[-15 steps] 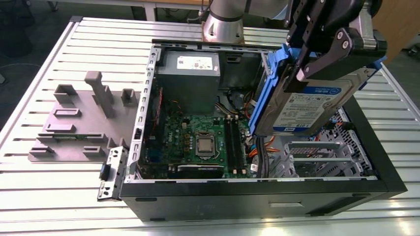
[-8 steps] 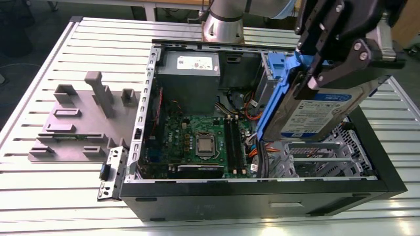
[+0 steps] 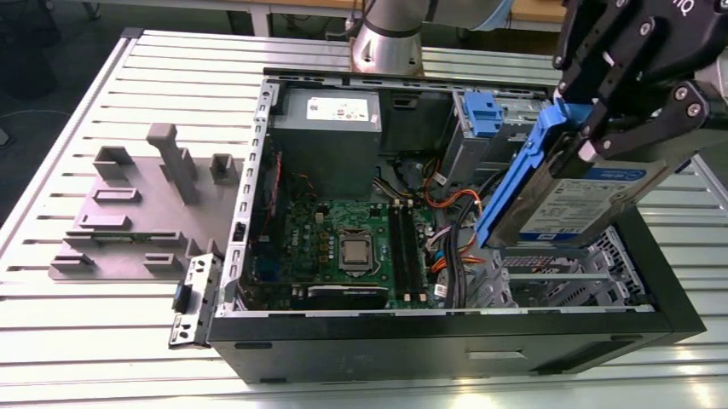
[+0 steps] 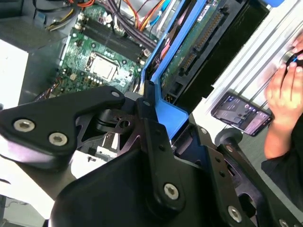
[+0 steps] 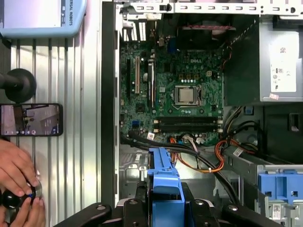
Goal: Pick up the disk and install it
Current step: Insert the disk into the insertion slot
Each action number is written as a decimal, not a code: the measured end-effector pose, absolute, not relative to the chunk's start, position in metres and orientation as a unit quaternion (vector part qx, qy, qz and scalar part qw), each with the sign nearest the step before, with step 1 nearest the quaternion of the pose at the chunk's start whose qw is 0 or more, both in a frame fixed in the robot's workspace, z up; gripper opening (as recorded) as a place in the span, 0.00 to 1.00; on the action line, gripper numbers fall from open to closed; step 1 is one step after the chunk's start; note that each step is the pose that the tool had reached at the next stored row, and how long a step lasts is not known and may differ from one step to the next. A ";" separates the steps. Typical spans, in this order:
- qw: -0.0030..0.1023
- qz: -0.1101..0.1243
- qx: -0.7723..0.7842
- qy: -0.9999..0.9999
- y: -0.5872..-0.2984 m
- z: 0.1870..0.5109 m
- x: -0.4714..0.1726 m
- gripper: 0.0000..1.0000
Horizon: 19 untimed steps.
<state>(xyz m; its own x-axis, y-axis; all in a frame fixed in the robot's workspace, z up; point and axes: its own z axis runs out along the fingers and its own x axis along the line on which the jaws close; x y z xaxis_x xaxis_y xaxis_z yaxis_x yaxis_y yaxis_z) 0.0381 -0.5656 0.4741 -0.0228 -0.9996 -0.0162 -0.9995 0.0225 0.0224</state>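
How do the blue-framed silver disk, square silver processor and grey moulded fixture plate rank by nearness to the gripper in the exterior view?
1. blue-framed silver disk: clamped in the gripper.
2. square silver processor: inside the black computer case.
3. grey moulded fixture plate: on the slatted metal table, exterior view's left.

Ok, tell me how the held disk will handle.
Probably rigid: the disk is a metal body in a blue frame. Clamped near its upper end by the gripper, tilted, it may pivot. Its exposed circuit board suggests fragility.

Both wrist views well above motherboard [image 5: 161,80] [image 4: 90,52]
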 end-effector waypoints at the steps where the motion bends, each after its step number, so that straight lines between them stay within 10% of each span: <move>1: 0.002 -0.014 0.699 -0.715 -0.566 0.473 0.039 0.36; 19: 0.003 -0.015 0.700 -0.714 -0.568 0.455 0.075 0.36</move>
<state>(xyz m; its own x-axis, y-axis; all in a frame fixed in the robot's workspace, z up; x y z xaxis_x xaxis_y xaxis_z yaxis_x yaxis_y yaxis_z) 0.0747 -0.5679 0.4552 -0.0199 -0.9997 -0.0161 -0.9995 0.0195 0.0259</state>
